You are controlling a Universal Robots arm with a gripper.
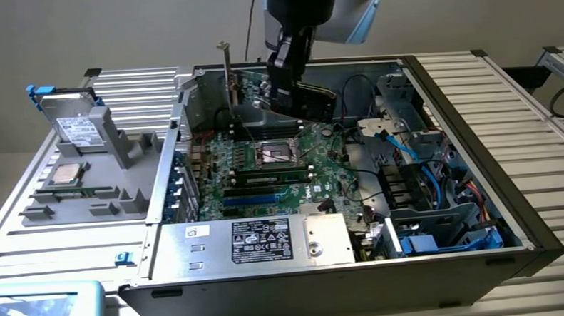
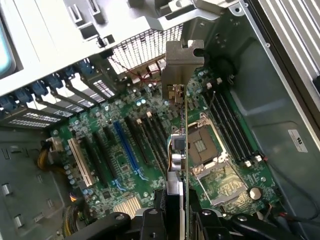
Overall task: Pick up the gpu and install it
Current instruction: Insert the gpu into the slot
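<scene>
Carrying step: you had gpu (image 1: 308, 100) clamped edge-down in gripper (image 1: 284, 92), hanging above motherboard (image 1: 263, 169), not yet seated. Card sat over strip between motherboard's CPU socket (image 2: 205, 147) and slot rows (image 2: 127, 147). My judgement: seating called for card edge lined with one long slot, metal bracket (image 2: 183, 65) toward openings at motherboard's rear. Unclear: which slot lay beneath; fingertips cut off.

gpu (image 2: 179, 145): bare matt metal bracket, green board. Case (image 2: 280, 115): dull grey sheet metal. Motherboard slots (image 2: 127, 150): glossy plastic.
</scene>
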